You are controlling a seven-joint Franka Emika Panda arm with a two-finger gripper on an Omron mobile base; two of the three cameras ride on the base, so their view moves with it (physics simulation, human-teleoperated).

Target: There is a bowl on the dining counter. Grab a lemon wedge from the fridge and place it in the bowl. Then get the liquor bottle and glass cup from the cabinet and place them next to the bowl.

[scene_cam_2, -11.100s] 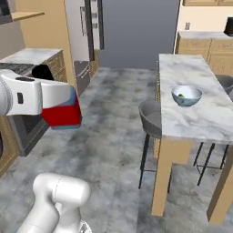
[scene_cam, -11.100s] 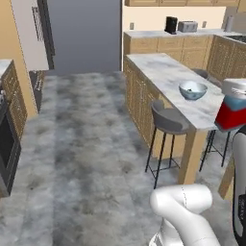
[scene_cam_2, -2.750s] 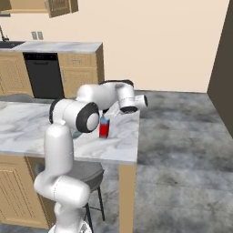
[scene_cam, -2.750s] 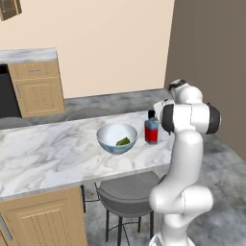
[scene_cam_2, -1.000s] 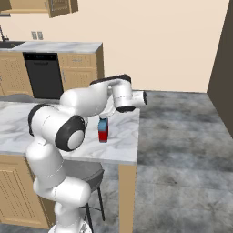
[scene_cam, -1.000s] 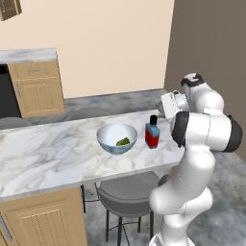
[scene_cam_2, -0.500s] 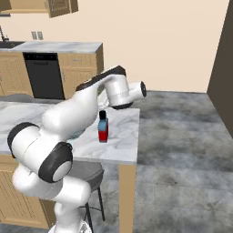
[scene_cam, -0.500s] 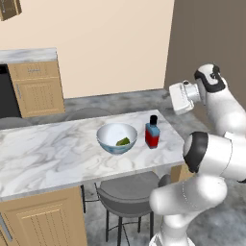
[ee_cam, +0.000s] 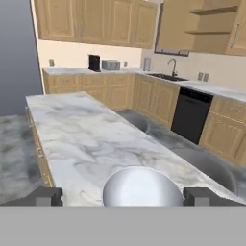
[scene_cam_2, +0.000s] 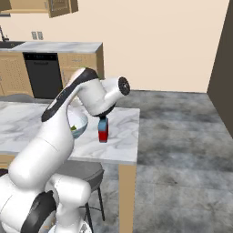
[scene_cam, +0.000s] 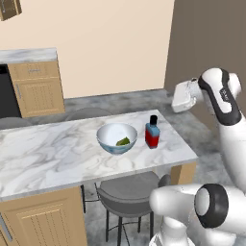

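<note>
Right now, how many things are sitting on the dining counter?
2: the bowl with a lemon wedge inside, near the dining counter's right end, and the liquor bottle standing just right of it. No glass cup there yet.

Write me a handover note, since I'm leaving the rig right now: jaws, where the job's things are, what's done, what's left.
Gripper: jaws open, holding nothing, raised off the end of the dining counter.
Bowl: on the dining counter, with the lemon wedge inside it.
Liquor bottle: upright on the counter right beside the bowl, free of the gripper.
Done: lemon wedge in the bowl, bottle placed next to it.
Left: fetch the glass cup from the cabinet and set it next to the bowl. No glass cup on the counter yet.
</note>
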